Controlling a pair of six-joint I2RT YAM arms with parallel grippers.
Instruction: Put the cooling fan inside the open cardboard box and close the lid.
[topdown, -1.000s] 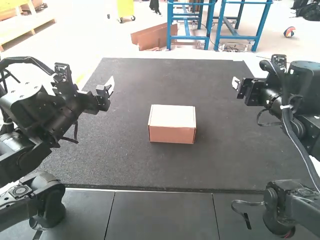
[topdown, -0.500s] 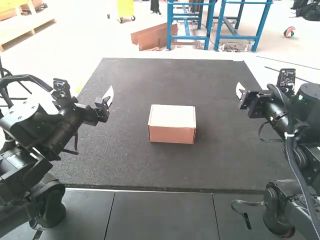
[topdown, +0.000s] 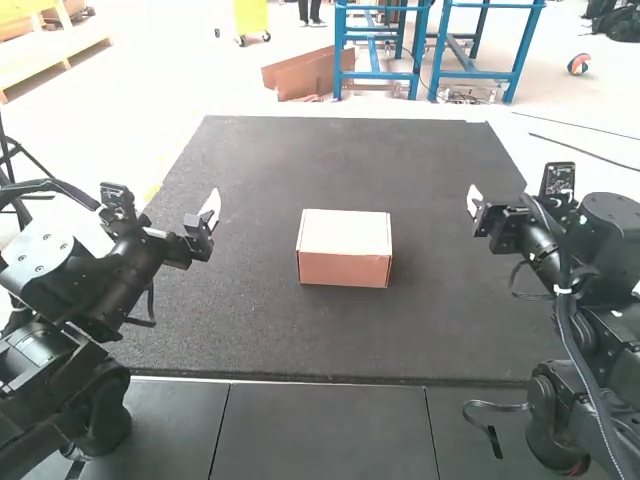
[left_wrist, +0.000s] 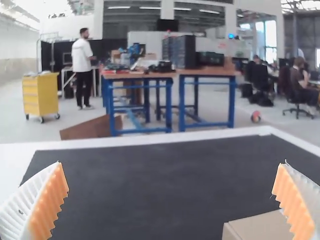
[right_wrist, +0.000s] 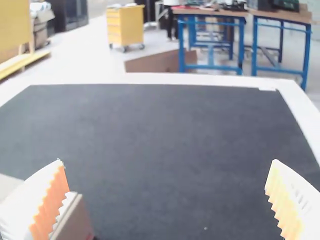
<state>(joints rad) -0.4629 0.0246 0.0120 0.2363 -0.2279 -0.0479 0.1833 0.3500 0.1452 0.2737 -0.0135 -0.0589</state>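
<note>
A brown cardboard box (topdown: 344, 247) stands in the middle of the black mat (topdown: 340, 160) with its lid flat and shut. My left gripper (topdown: 203, 228) hovers to the left of the box, apart from it, open and holding nothing. In the left wrist view its white ribbed fingers (left_wrist: 42, 205) with orange pads stand wide apart, and a corner of the box (left_wrist: 257, 230) shows by one of them. My right gripper (topdown: 478, 215) hangs to the right of the box, also open and holding nothing. The right wrist view has a box corner (right_wrist: 72, 222) beside one finger.
The mat's front edge meets dark table panels (topdown: 320, 430) between the two arm bases. Bare mat lies all around the box.
Both arms have drawn back and sunk a little toward their bases, the left gripper down and left, the right gripper down. The box has not moved.
</note>
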